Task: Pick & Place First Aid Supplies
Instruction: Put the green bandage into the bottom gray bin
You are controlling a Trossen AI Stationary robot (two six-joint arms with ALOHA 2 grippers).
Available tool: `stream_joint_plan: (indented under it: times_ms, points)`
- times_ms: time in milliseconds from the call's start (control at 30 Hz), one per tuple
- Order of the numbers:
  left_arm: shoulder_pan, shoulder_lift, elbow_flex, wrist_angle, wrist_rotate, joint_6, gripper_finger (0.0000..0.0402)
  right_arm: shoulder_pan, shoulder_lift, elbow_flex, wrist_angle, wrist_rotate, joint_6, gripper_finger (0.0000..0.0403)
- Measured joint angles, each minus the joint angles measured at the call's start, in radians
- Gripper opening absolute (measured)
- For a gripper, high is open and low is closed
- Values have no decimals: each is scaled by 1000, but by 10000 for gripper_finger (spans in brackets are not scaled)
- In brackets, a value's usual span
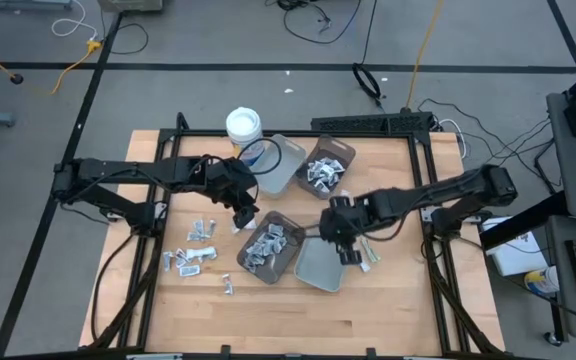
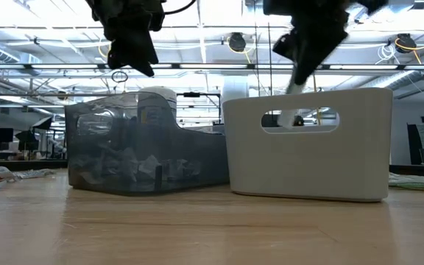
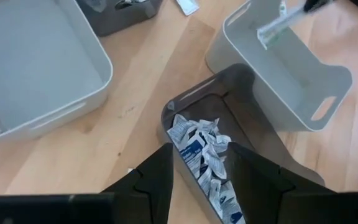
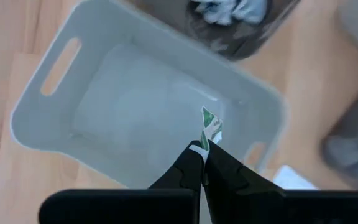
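Several small white and bluish packets (image 3: 201,155) fill the brown tray (image 1: 271,247), and more packets (image 1: 193,250) lie loose on the table to its left. My left gripper (image 3: 201,171) hangs open above that tray's left end, touching nothing. My right gripper (image 4: 202,149) is shut on a pale narrow strip with a green-printed end (image 4: 210,124), above the inside of the light grey tray (image 1: 318,265). In the low view the strip (image 2: 293,92) hangs down into this tray (image 2: 308,147). My right gripper pinches the strip's upper end (image 4: 205,143) between its two fingertips, coming from above and pointing down. The strip is lifted clear and hangs below the fingers over the grey tray's floor (image 4: 135,112), its printed end lowest.
A white round tub (image 1: 244,125) stands at the table's far side, beside a second grey tray (image 1: 280,165) and a second brown tray with packets (image 1: 326,165). Pale strips (image 1: 370,260) lie on the table right of the near grey tray. Bare wood stretches along the near edge.
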Motion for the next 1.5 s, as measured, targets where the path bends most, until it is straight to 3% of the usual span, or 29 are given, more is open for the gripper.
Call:
stream_joint_plan:
  times_ms: [267, 433, 733, 900, 1067, 1300, 1500]
  points:
    - [0, 0, 0, -1, 27, -49, 154, 74, 1, -115, 194, 64, 36, 0]
    - [0, 0, 0, -12, 53, -46, 154, 82, 1, -137, 227, 78, 47, 6]
    - [0, 0, 0, -47, 56, -65, 154, 82, 1, -137, 236, -26, 53, 117]
    - [-1, 0, 0, -68, 103, -56, 154, 82, 1, -137, 261, -23, 53, 181]
    - [-3, 0, 0, -131, 111, 6, 154, 82, 1, -137, 264, -23, 53, 217]
    - [-3, 0, 0, -242, 68, 124, 154, 80, 1, -137, 278, -23, 55, 219]
    - [-7, -1, -22, -251, -30, 190, 154, 80, 1, -137, 302, -23, 54, 216]
